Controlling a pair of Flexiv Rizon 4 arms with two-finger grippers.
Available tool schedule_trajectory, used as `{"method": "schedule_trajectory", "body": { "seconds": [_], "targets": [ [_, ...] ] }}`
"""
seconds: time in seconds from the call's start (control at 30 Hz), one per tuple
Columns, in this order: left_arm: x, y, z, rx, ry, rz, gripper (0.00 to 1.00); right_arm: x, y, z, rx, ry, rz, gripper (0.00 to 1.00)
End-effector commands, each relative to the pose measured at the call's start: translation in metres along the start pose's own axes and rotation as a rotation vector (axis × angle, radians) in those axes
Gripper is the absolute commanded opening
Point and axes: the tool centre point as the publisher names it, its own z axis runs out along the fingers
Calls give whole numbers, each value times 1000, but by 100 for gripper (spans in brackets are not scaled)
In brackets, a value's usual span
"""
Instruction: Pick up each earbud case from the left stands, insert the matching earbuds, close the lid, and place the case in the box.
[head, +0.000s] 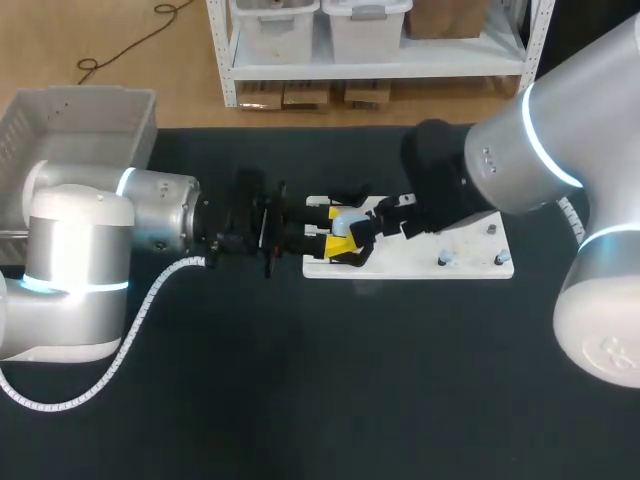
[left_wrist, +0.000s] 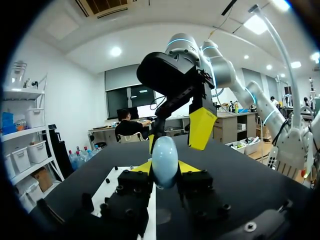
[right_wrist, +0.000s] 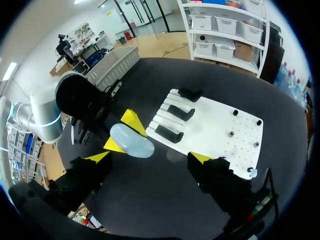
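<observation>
The left claw (left_wrist: 165, 169) clamps a smooth, egg-shaped, pale blue case (left_wrist: 164, 159) over the middle of the surface (head: 300, 380), beside a flat white board (right_wrist: 220, 120) with black stands (right_wrist: 170, 134). The right claw (right_wrist: 150, 159) hangs spread wide, crowding close over the case.

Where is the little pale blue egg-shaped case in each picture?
Head view: earbud case mid-table, in the left pincer, over the left end of the white board.
Left wrist view: earbud case between its own pincer's fingers.
Right wrist view: earbud case ahead, in the other arm's pincer.
Shared landmark: the white board.
</observation>
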Motion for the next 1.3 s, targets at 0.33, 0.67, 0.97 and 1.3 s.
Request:
{"method": "schedule_trajectory", "body": {
  "seconds": [0.33,0.67,0.97,1.3],
  "targets": [
    [1,1,0,3,-1,1,0,-4,-2,0,7,-2,5,100],
    [1,1,0,3,-1,1,0,-9,-4,-1,16,-2,2,100],
    [1,1,0,3,-1,1,0,-22,-8,-10,39,-24,-7,100],
    [1,1,0,3,-1,1,0,-13,1,-13,31,-13,-17,100]
  ]
}}
